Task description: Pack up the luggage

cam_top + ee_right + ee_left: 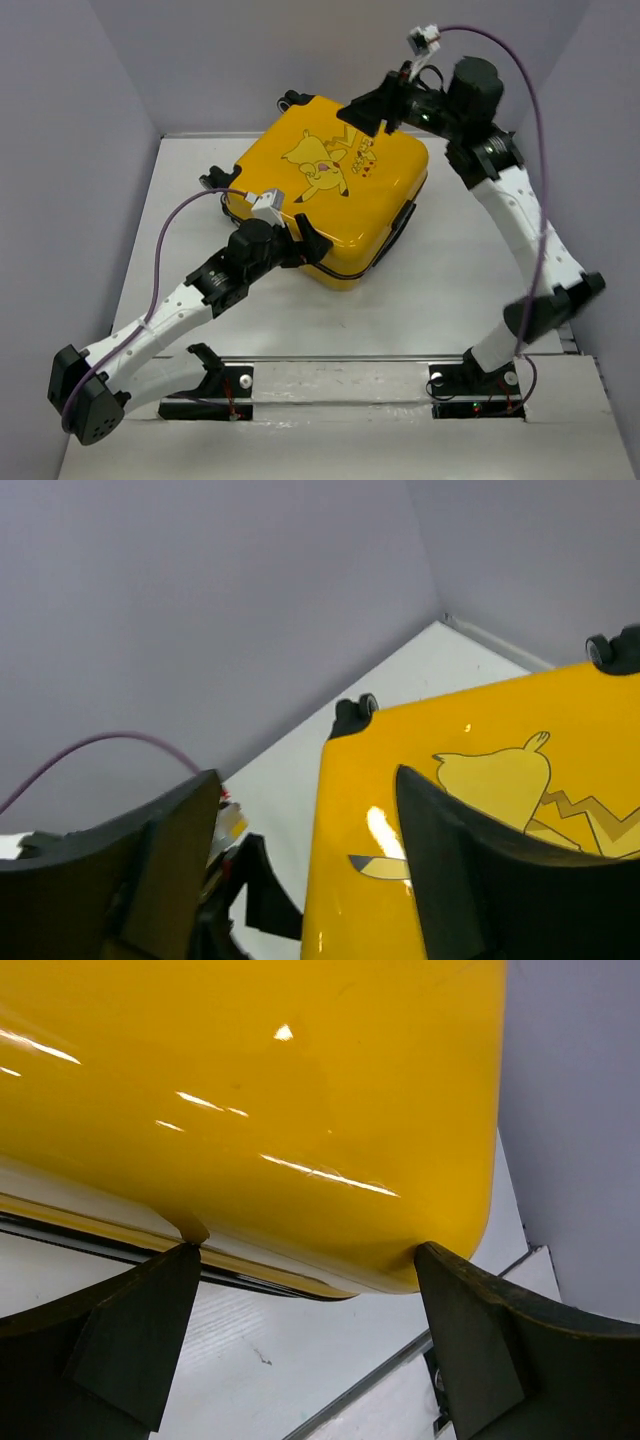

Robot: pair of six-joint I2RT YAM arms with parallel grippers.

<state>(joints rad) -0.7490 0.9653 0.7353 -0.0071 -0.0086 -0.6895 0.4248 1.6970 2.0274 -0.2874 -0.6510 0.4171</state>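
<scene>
The yellow luggage [330, 190] lies flat and closed on the white table, Pikachu print facing up. My left gripper [303, 243] is open at its near-left side; in the left wrist view [307, 1252] both fingertips [180, 1260] touch the glossy shell [250, 1110] just above the black seam. My right gripper [368, 112] is open and hovers over the far top of the lid. In the right wrist view [308, 775] one finger [450, 850] is over the lid [480, 720] and the other is beyond its edge. No cloth is in view.
Black wheels [293, 99] [215, 180] stick out at the case's far and left corners. Grey walls [80, 150] close in the table on the left, back and right. A metal strip [340, 357] runs across the near edge between the arm bases.
</scene>
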